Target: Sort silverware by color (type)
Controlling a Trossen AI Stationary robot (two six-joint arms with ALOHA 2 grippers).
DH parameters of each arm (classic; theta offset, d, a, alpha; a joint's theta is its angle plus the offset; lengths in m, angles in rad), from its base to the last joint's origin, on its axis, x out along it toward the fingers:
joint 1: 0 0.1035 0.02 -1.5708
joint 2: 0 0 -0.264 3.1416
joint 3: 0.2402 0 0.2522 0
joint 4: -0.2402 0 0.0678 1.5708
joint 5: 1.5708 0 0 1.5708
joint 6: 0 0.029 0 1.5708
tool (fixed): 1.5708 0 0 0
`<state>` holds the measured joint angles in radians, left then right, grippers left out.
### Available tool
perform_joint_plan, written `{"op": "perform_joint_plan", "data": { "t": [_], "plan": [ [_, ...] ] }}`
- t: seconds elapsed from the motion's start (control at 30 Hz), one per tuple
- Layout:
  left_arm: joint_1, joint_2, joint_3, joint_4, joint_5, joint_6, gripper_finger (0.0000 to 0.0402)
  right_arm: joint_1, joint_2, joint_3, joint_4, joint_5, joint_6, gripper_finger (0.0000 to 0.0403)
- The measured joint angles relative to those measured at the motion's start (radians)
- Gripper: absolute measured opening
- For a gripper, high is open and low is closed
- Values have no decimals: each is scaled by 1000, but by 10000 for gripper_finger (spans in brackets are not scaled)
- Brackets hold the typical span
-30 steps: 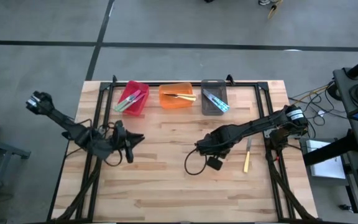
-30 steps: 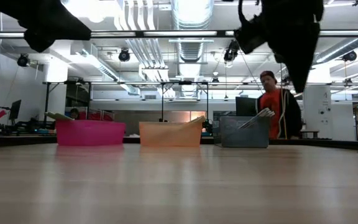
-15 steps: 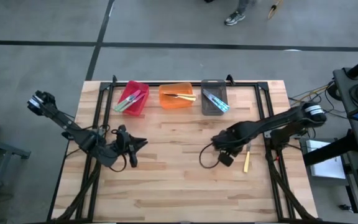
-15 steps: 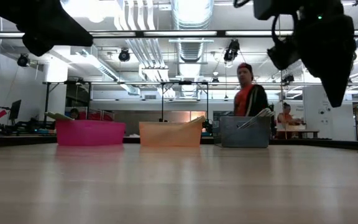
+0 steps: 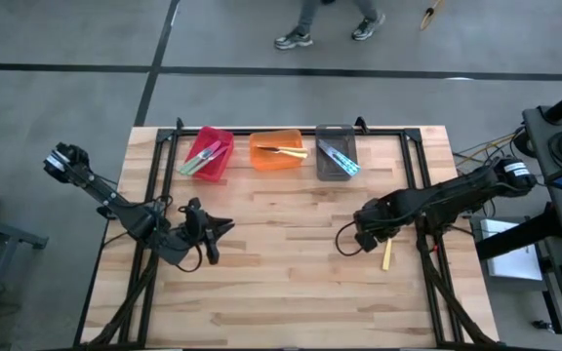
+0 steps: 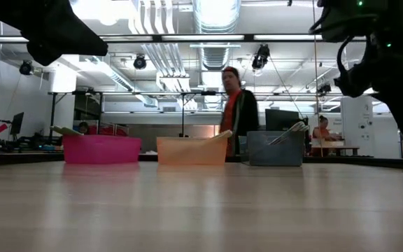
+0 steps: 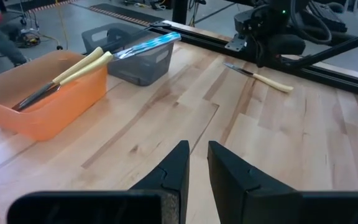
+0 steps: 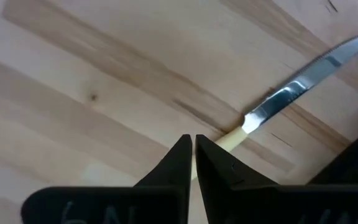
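- Right now, only one piece of silverware left out on the surface point(image 5: 281, 292): a knife point(image 5: 386, 256) with a pale yellow handle.
- Lying flat, well apart from the grey bin point(image 5: 337, 168), off toward the right arm's side and closer to the front edge.
- Long way of the knife: running from the grey bin's row toward the front edge, a little slanted.
- Silver blade point(image 8: 309, 71) pointing back toward the grey bin's row, yellow handle point(image 8: 229, 140) pointing away from it.
- Right jaws just beside the knife, low over the wood, on the side nearer the grey bin's right edge.
- Right jaws closed, holding nothing; tips right at the spot where handle meets blade.
- Right arm point(image 5: 437, 198) much nearer the knife than the left arm point(image 5: 115, 200).
- Left arm waiting far from the grey bin, across the surface; left jaws slightly open, nothing seen between them.
- Probably next: open the right jaws, line them up across the thin handle, then pinch.
- Likely home for the knife: the orange bin point(image 5: 261, 161), touching-close beside the grey bin, with other yellow handles point(image 5: 286, 150) inside.
- Green handles point(image 5: 201, 159) in the red bin point(image 5: 224, 168), two bins over from the grey bin; blue handles point(image 5: 341, 159) in the grey bin itself.
- Careful: flat, thin knife, easy to push along the wood instead of lifting.
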<state>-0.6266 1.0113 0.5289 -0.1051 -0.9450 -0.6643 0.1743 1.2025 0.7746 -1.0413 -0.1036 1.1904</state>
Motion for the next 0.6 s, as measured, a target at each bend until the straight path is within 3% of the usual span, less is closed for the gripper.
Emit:
{"op": "perform_joint_plan", "data": {
  "t": [0.13,0.3,0.6],
  "plan": [
    [0,3,0,0,-28,3,40,-4,10,-9,4,12,16,42],
    [0,0,0,0,-41,22,40,-5,11,-10,3,55,49,106],
    [0,-5,1,0,-41,57,40,5,11,-84,5,-1,131,215]
  ]
}}
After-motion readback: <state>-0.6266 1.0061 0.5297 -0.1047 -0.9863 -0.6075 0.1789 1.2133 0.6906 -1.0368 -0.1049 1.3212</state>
